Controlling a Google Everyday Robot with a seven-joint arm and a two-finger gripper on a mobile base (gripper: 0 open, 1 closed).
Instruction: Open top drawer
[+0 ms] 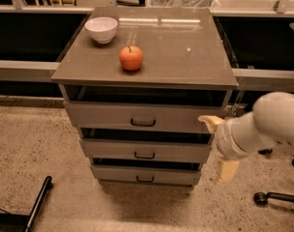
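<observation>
The top drawer (103,116) is the widest, tallest grey-brown front of the cabinet, just under its top, with a small black bar handle (143,123) at centre. A dark gap shows above the front. My gripper (210,150) is at the right end of the drawer stack, its two cream fingers spread wide apart and holding nothing. The upper fingertip (207,121) is at the right end of the top drawer's front. The lower finger (227,170) hangs beside the lower drawers. The handle is well left of the gripper.
Two narrower drawers (144,151) sit below the top one. On the cabinet top (185,57) are a red apple (131,58) and a white bowl (101,29). Dark shelving runs behind. A chair base (275,197) is at the lower right and a black bar (38,202) at the lower left.
</observation>
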